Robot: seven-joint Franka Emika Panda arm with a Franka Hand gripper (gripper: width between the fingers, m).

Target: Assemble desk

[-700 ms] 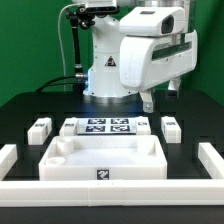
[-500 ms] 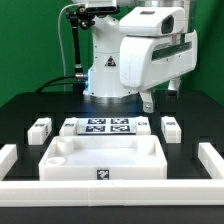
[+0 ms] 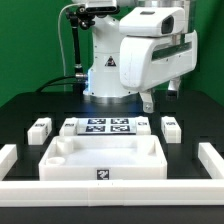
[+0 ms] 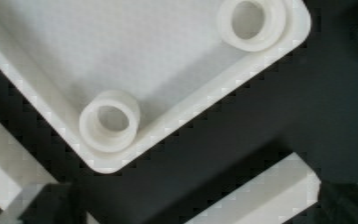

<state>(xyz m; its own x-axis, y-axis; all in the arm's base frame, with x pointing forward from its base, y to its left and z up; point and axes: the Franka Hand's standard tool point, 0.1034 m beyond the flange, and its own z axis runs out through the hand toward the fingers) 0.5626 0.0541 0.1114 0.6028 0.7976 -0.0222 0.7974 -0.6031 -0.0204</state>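
Tabletop [image 3: 75, 170] lies rim-up, long axis across exterior view; pincer [image 3: 150, 101] open.

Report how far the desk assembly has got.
Done: nothing fitted yet. The tabletop lies rim up, and both sockets that the wrist view shows are empty. In hand: nothing that I can see; the arm hangs above the table. Left: all the leg fitting. One leg lies loose on the exterior view's left, another leg on its right.

tabletop [image 3: 105, 157] white | legs [image 3: 39, 129] white, black-and-white tags | table [image 3: 30, 105] black
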